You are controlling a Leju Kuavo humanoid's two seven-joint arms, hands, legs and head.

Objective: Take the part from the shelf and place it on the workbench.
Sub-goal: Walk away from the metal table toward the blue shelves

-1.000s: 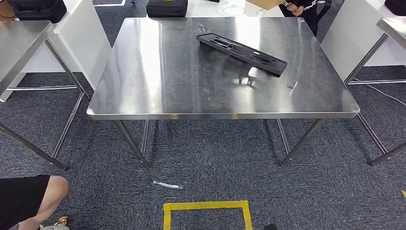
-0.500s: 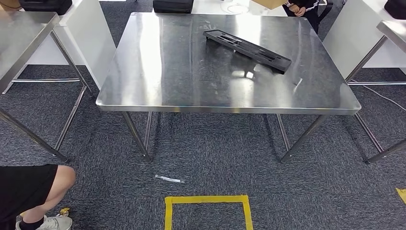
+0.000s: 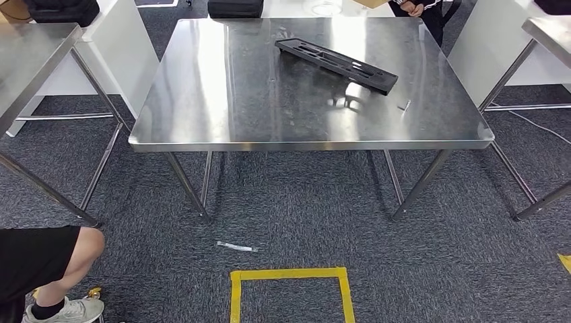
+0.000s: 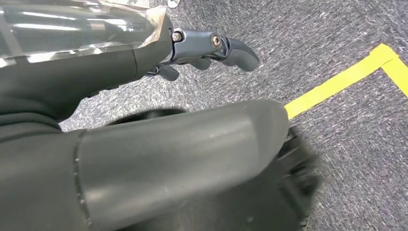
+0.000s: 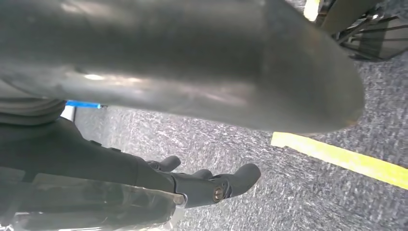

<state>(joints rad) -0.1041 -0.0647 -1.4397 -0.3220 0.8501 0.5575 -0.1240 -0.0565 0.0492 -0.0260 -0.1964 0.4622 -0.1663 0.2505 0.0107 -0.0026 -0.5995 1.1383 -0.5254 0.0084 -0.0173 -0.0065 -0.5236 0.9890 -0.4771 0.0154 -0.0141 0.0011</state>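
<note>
The steel tabletop fills the upper middle of the head view over grey carpet, with the long black part lying flat toward its upper right and a yellow tape square at bottom centre. A person's leg sits at lower left. Both hands hang over the carpet: left hand and right hand, fingers loosely apart, holding nothing.

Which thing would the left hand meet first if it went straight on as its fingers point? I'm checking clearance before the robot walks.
Probably the grey carpet: the left hand hangs empty, with nothing between the fingers and the floor. Depth is unclear.
</note>
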